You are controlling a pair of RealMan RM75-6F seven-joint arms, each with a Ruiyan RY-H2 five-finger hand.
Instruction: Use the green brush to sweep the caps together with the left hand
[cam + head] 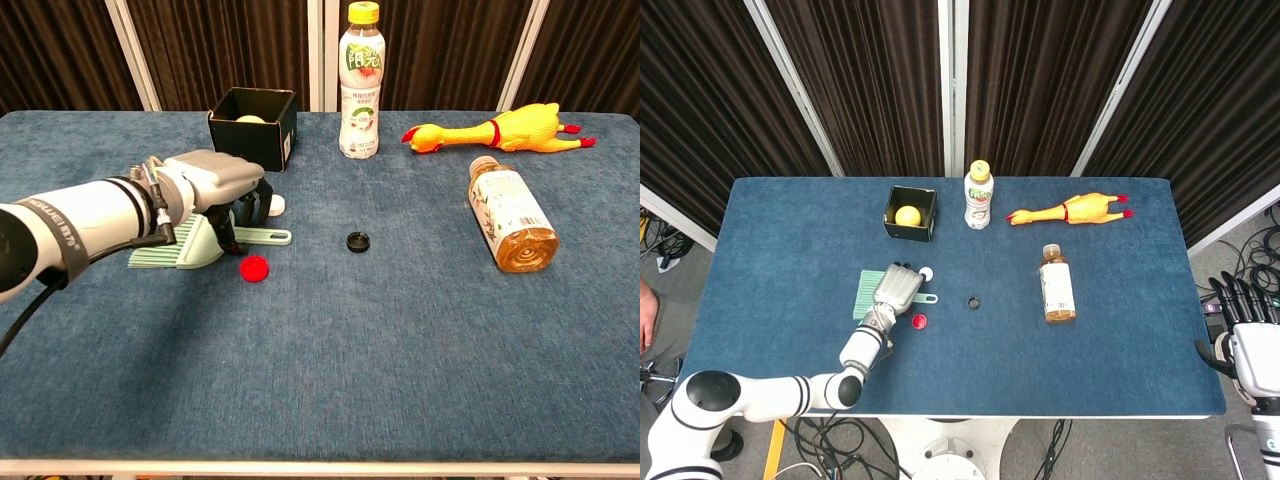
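Beside the red cap [254,267], our left hand [222,186] curls down over the green brush [196,243], grip unconfirmed; we judge it light, stiff-handled, best taken at the handle.

Black open box [252,125] at table back, yellow ball [906,215] inside. Upright drink bottle [360,80] just right of box. Rubber chicken [495,129] lying far right back. Amber bottle [511,213] on side, capless. Blue tablecloth [400,350].
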